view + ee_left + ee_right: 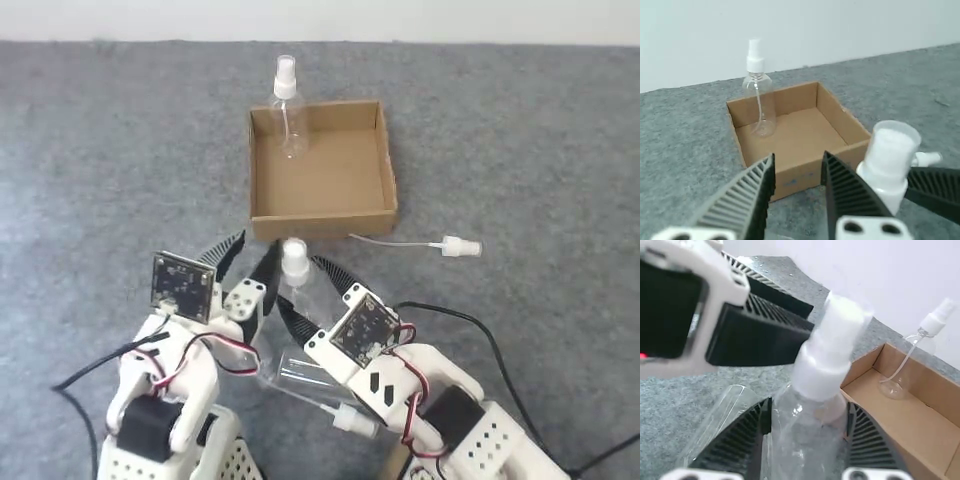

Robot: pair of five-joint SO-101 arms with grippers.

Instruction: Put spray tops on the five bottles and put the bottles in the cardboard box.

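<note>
Right gripper (807,425) is pinching a capped bottle (827,355) in its fingers; left gripper (798,165) is hanging partly closed. One finished bottle (288,120) is standing in the cardboard box (385,170), with four judged remaining.

Setting. In the high view I see a grey, speckled, carpet-like mat (540,140) covering the table from edge to edge, its nap faintly mottled. At the far side it meets a plain white wall (450,18) along a straight seam. In the left wrist view I see the same wall rising pale and uniform behind the mat. The light is even and diffuse, and the shadows on the mat are faint and soft-edged.
</note>
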